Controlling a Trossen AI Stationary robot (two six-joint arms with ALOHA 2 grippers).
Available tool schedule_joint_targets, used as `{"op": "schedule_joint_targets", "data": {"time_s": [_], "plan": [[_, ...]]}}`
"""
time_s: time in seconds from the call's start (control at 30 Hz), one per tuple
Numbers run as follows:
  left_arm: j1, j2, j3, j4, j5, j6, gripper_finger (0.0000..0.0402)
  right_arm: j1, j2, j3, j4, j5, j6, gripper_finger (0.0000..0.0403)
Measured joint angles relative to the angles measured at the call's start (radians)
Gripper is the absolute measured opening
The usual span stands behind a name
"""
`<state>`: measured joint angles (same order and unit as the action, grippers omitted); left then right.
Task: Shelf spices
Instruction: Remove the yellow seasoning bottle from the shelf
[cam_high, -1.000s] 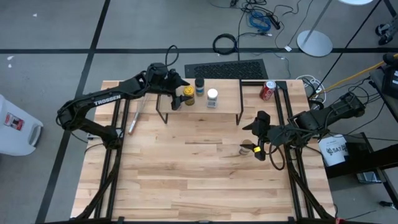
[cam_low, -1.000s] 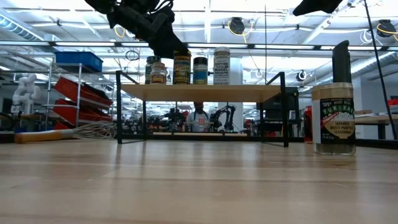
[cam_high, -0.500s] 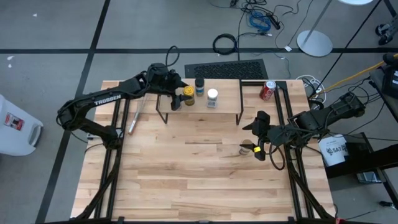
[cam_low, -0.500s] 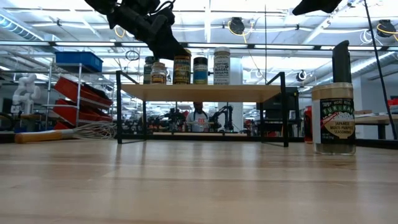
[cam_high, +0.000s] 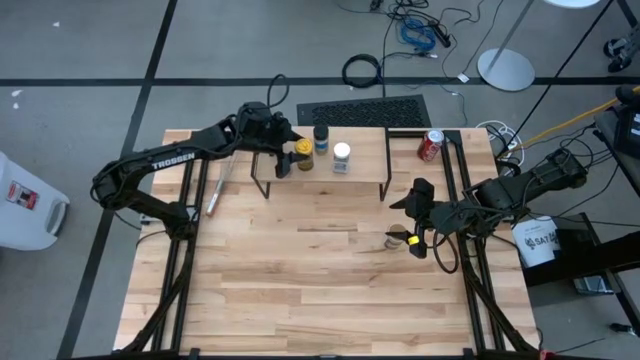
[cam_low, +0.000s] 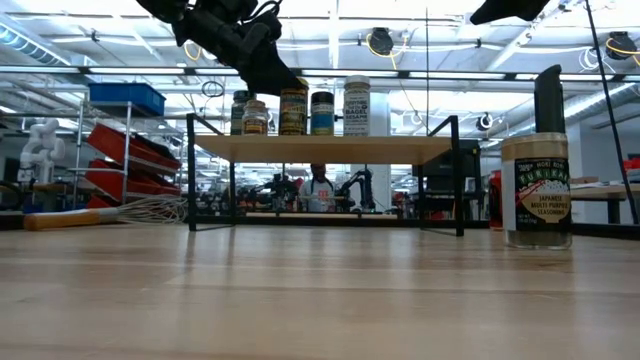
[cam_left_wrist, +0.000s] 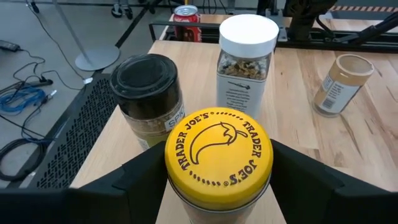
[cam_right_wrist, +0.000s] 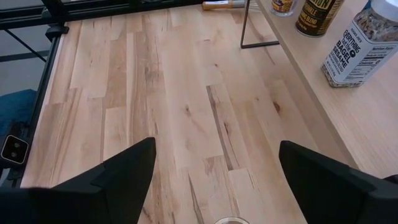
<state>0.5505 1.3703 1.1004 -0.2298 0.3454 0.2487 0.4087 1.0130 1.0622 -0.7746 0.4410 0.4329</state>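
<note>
The shelf (cam_high: 362, 168), a light-wood board on black legs, stands at the table's far side. Several spice jars stand upright on it: a yellow-lidded jar (cam_left_wrist: 217, 152), a dark-lidded one (cam_left_wrist: 146, 87), a white-lidded one (cam_left_wrist: 247, 53) and a small brown one (cam_high: 281, 165). My left gripper (cam_left_wrist: 217, 149) is closed on the yellow-lidded jar, one finger on either side of its lid. A tan-lidded jar (cam_low: 537, 190) stands on the table right of the shelf. My right gripper (cam_right_wrist: 216, 143) hangs open above it, with only the jar's rim (cam_right_wrist: 230, 220) in its wrist view.
A red soda can (cam_high: 430, 146) stands at the far right of the table, beyond the shelf's right leg. A wire whisk (cam_high: 218, 190) lies left of the shelf. A black mat (cam_high: 365, 110) lies beyond the far edge. The table's near half (cam_high: 320, 290) is bare wood.
My left gripper has closed on the yellow-lidded jar. The jars stand where they were.
</note>
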Motion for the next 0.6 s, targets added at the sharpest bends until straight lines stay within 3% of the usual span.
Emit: {"op": "schedule_joint_targets", "data": {"time_s": [0.6], "plan": [[-0.109,-0.071,0.032,0.004,-0.001,-0.035,0.0260,0.000,0.000,0.000,-0.002,0.000,0.000,0.0329]]}}
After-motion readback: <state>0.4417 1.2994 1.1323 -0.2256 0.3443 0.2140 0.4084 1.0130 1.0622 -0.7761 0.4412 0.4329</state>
